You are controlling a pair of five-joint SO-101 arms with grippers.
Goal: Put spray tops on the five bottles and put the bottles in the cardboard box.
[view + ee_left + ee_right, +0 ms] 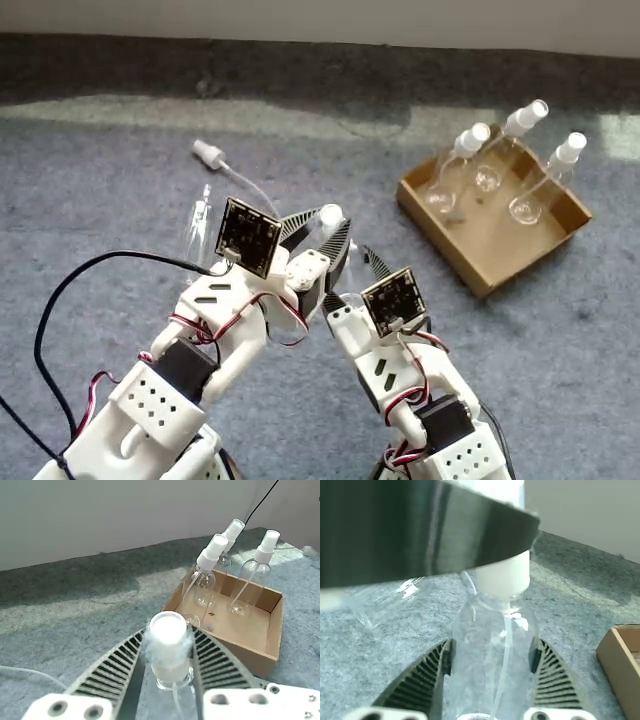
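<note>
A clear bottle (492, 630) stands upright between the two arms, and my right gripper (494, 650) is shut on its body. A white spray top (169, 625) sits on the bottle's neck with its tube hanging down inside. My left gripper (170, 640) is starting to open at that top. In the high view the left gripper (328, 228) is just over the right gripper (355, 268), with the top (330, 213) showing between the fingers. The cardboard box (500, 245) lies to the right and holds three capped bottles (455, 170).
Another clear bottle (198, 225) without a top lies on the grey carpet to the left of the grippers. A loose spray top (210, 153) with its long tube rests beyond it. The box's near wall (250, 655) stands close to the right of the held bottle.
</note>
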